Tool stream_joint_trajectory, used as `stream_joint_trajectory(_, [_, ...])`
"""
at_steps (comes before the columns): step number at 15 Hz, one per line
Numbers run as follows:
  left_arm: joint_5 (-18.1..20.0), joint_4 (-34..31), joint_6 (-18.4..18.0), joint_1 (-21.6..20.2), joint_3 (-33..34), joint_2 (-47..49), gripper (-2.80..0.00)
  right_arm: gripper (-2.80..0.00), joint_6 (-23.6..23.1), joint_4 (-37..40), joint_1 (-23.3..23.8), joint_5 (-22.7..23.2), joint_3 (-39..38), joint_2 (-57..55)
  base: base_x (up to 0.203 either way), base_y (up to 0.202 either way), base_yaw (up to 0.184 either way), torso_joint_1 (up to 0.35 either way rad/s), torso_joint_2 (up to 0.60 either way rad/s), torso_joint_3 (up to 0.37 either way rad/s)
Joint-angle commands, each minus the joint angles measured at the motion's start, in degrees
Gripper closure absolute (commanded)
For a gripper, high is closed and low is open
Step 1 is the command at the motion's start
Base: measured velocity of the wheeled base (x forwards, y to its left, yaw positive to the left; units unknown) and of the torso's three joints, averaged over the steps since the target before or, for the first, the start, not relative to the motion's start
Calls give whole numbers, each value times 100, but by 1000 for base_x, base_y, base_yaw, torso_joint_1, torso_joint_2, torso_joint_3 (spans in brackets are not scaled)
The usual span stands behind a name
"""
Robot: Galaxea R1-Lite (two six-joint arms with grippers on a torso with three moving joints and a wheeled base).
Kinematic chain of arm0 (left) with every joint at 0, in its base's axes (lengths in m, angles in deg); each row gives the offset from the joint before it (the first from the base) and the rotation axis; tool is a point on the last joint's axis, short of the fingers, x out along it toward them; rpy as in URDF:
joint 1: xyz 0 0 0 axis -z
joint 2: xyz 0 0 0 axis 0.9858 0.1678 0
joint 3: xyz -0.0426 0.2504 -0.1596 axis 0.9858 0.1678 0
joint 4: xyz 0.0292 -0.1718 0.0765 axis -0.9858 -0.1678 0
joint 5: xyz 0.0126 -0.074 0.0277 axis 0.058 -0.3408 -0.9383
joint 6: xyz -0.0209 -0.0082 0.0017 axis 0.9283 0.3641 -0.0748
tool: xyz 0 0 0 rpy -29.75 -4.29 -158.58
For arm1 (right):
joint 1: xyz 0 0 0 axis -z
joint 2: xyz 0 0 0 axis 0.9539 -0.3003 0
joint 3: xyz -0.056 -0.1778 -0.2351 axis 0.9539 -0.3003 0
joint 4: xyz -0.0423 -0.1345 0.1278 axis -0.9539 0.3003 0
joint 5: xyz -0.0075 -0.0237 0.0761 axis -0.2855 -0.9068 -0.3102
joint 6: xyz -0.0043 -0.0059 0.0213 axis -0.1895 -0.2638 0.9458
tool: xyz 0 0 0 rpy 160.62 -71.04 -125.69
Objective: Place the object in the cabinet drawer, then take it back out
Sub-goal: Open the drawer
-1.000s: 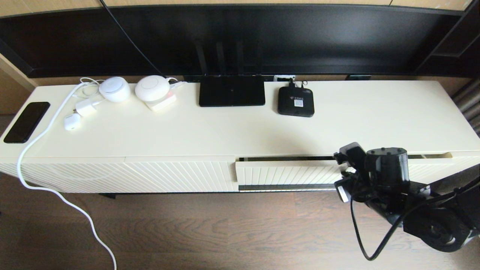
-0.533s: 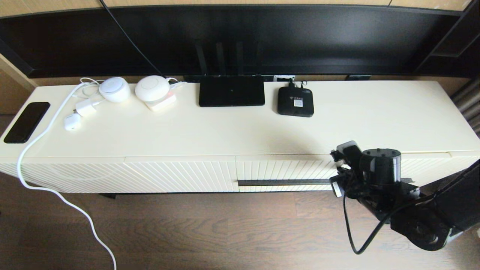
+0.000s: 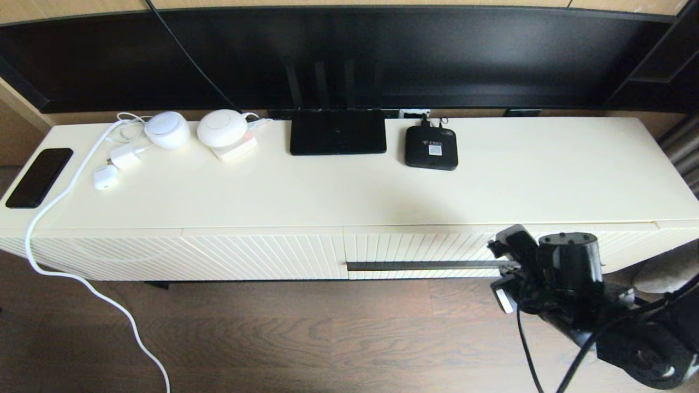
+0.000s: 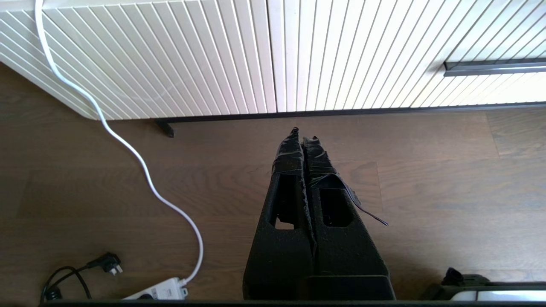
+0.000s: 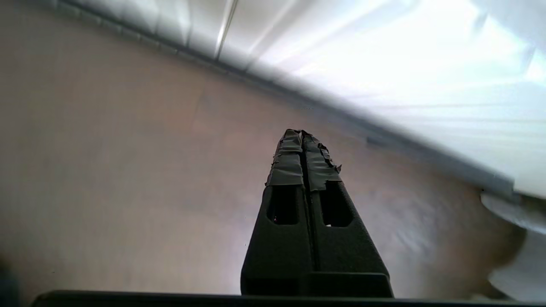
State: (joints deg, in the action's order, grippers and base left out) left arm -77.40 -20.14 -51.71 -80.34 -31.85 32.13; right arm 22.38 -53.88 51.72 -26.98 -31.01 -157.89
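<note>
The cabinet drawer (image 3: pixel 426 248) is pushed fully in, its ribbed cream front flush with the ribbed panel to its left. Its dark handle strip (image 3: pixel 420 266) runs along the lower edge and also shows in the left wrist view as the handle strip (image 4: pixel 495 67). The black organizer box is out of view. My right arm (image 3: pixel 568 273) hangs in front of the drawer's right part, a little off its face. The right gripper (image 5: pixel 302 133) is shut and empty, above the wooden floor. My left gripper (image 4: pixel 303 133) is also shut and empty, high over the floor before the cabinet's left half.
On the cabinet top (image 3: pixel 491 180) lie a flat black router (image 3: pixel 337 132), a small black set-top box (image 3: pixel 431 148), white gadgets (image 3: pixel 221 128) and a phone (image 3: pixel 38 177). A white cable (image 3: pixel 71 275) drops to a power strip (image 4: pixel 158 292) on the floor.
The drawer, slightly open a second ago, has slid shut. My right arm pressed in toward its front, then drew back and down to the right.
</note>
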Motion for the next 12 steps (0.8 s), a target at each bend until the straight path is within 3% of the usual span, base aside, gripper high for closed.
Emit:
stream_joint_trajectory(1, [-1,-2,-1,0,-3,0,0,0,-56,800,-30,67,-312,859,0,0,0,0,0,0])
stream_joint_trajectory(4, [-1,-2,-1,0,4,0,0,0,-73,2310,-147,112,-454,1659,0,0,0,0,0,0])
stream_joint_trajectory(9, [-1,-2,-1,0,-1,9,0,0,-36,2784,-343,74,-1059,2273,0,0,0,0,0,0])
stream_joint_trajectory(12, [-1,-2,-1,0,5,6,0,0,-33,3946,-364,18,-956,2805,0,0,0,0,0,0])
